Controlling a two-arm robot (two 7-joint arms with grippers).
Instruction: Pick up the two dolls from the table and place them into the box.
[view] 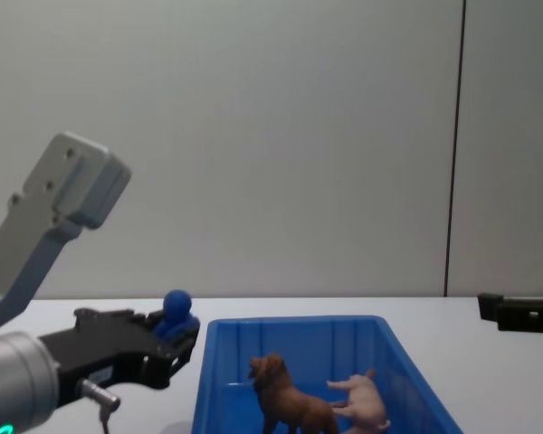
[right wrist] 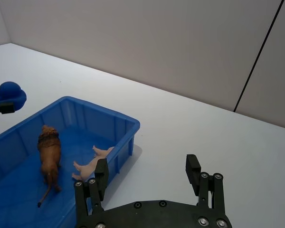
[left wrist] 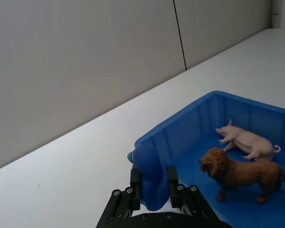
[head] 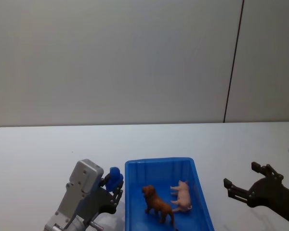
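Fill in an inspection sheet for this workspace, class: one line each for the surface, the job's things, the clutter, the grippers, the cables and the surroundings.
Surface: white table, plain and flat.
Job's things: lion standing and pig lying on its side, both inside the blue box, close together; a small blue object, held in the left gripper.
Clutter: none seen.
Grippers: left gripper beside the box's left wall, shut on the small blue object; right gripper open, holding nothing, over the table to the right of the box.
Cables: one hanging at the left gripper's wrist.
Surroundings: plain grey wall with a dark vertical seam behind the table.
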